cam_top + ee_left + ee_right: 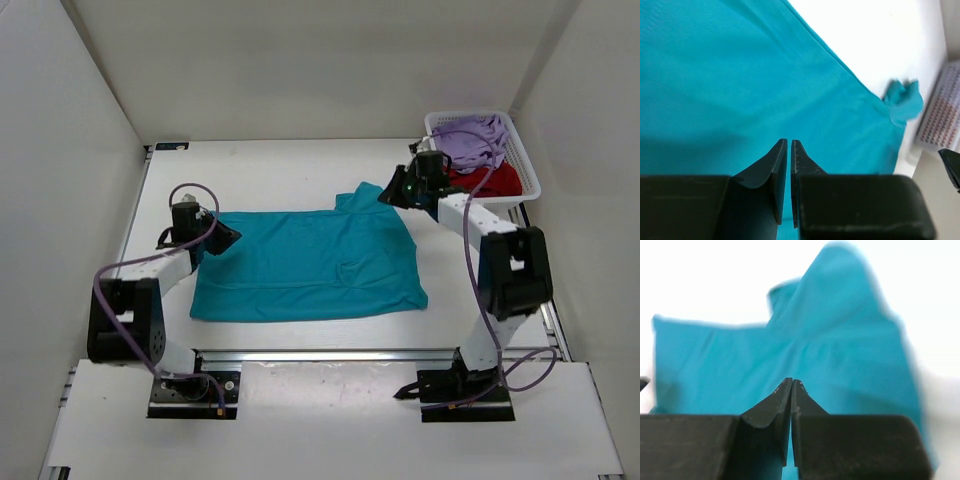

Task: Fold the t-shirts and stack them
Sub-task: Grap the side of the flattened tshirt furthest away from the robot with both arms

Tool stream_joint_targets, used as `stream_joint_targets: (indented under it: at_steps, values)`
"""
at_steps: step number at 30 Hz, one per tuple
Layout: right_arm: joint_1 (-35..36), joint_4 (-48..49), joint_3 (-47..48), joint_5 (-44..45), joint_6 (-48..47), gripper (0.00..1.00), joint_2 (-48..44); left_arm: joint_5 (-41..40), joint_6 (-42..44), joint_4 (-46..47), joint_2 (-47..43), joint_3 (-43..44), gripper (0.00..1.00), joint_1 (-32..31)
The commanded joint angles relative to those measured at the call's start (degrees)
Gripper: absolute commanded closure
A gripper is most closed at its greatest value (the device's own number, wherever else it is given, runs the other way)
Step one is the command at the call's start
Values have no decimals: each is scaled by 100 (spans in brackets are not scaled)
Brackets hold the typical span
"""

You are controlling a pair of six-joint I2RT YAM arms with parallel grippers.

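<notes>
A teal t-shirt (310, 265) lies spread flat across the middle of the table, one sleeve (362, 197) poking up at its far right. My left gripper (228, 238) hovers at the shirt's far left corner. In the left wrist view its jaws (789, 142) stand almost together over the teal cloth (740, 75), with nothing pinched between the tips. My right gripper (385, 195) sits by the raised sleeve, just opening, the teal cloth (815, 355) just ahead of its tips (791, 381). A lavender t-shirt (475, 140) and a dark red t-shirt (495, 182) lie crumpled in the basket.
A white mesh basket (478, 116) stands at the far right corner, just behind the right arm. White walls close in the table on the left, back and right. A metal rail (330, 352) runs along the near edge.
</notes>
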Motion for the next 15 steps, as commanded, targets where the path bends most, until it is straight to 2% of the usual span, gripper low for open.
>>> stream_joint_targets:
  at_steps: [1, 4, 5, 9, 15]
  values:
    - [-383, -129, 993, 139, -327, 96, 837, 257, -54, 130, 227, 379, 81, 115]
    - [-594, -638, 1934, -97, -424, 77, 1681, -226, 175, 84, 87, 311, 80, -43]
    - [-603, -744, 2251, -142, -450, 74, 1841, -175, 158, 146, 69, 249, 80, -26]
    - [-525, -1367, 3150, -63, -538, 64, 2815, -113, 236, 112, 156, 274, 79, 44]
    - [-410, -1264, 3642, -511, -310, 54, 3345, -218, 298, 155, 245, 222, 79, -87]
